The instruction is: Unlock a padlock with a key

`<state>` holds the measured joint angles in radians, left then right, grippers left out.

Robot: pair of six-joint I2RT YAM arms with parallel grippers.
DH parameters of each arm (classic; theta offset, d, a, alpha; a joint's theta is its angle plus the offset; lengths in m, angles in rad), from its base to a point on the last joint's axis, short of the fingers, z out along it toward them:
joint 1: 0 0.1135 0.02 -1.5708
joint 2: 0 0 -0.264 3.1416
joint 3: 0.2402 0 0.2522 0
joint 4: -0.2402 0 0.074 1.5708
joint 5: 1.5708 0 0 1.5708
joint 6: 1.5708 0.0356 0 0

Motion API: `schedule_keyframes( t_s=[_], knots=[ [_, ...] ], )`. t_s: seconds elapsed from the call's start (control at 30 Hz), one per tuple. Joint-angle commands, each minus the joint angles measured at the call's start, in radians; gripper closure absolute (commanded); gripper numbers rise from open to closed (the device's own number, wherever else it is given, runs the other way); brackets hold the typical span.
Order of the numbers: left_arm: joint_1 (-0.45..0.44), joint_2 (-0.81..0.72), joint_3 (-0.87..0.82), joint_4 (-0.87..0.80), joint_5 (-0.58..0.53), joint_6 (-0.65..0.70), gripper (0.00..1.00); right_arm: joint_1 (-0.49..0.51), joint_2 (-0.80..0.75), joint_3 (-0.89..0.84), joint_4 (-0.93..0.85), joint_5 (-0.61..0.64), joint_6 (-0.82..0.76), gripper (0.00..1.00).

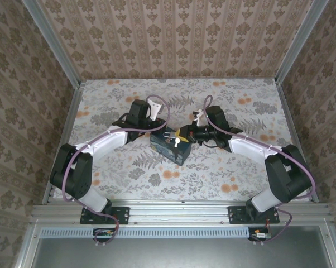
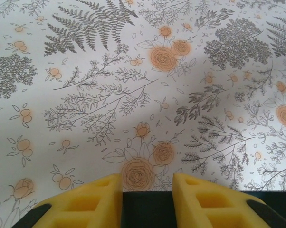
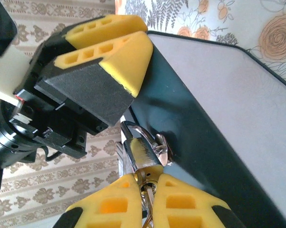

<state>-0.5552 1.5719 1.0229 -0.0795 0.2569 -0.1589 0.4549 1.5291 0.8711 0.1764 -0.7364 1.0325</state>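
R pincer (image 3: pixel 145 178) pinches the key (image 3: pixel 144 183) at the padlock (image 3: pixel 140 152).
The padlock hangs on the side of the dark blue box (image 3: pixel 219 95), key stuck in its end. L pincer (image 2: pixel 147 176) sits at the box edge, fingers a bit apart; can't tell if it squeezes.

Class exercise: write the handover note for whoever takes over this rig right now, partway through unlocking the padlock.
Left claw: fingers apart astride the edge of the box; can't tell if it is gripping.
Right claw: shut on the key.
Things: the padlock hangs from the hasp on the side of the box, with the key's tip at its underside.
Done: key is held and lined up at the keyhole.
Left: seat and turn the key, then free the shackle, which looks closed.
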Motion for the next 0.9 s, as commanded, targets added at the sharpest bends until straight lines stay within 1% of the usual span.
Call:
schedule_keyframes(
  t_s=[0.0,0.07,0.13,0.2,0.3,0.4,0.6,0.67,0.77,0.87],
  knots=[
    [0.002,0.031,-0.026,-0.103,0.053,-0.031,0.67,-0.005,0.021,0.044,0.002,-0.033,-0.068,1.00],
    [0.017,0.029,-0.031,-0.095,0.081,-0.042,0.68,-0.004,0.038,0.053,0.002,-0.051,-0.112,1.00],
    [0.030,0.031,-0.034,-0.086,0.115,-0.052,0.70,-0.002,0.072,0.077,-0.050,-0.062,-0.187,1.00],
    [0.032,0.036,-0.037,-0.086,0.127,-0.048,0.71,-0.004,0.104,0.075,-0.048,-0.067,-0.213,1.00],
    [0.044,0.031,-0.036,-0.097,0.107,-0.050,0.71,-0.011,0.137,0.050,0.059,-0.070,-0.159,1.00],
    [0.066,0.008,-0.016,-0.110,0.107,-0.047,0.64,-0.034,0.117,0.021,0.167,-0.052,-0.084,1.00],
    [0.108,-0.045,0.065,-0.139,0.086,-0.054,0.50,-0.128,0.010,0.019,0.135,0.007,-0.079,1.00],
    [0.134,-0.057,0.088,-0.160,0.060,-0.054,0.49,-0.174,-0.022,-0.006,0.094,0.058,-0.091,1.00],
    [0.151,-0.077,0.098,-0.181,0.044,-0.053,0.48,-0.254,-0.046,-0.083,0.104,0.116,-0.061,0.99],
    [0.156,-0.103,0.094,-0.215,0.023,-0.058,0.48,-0.335,-0.033,-0.151,0.023,0.206,-0.125,0.97]
  ],
)
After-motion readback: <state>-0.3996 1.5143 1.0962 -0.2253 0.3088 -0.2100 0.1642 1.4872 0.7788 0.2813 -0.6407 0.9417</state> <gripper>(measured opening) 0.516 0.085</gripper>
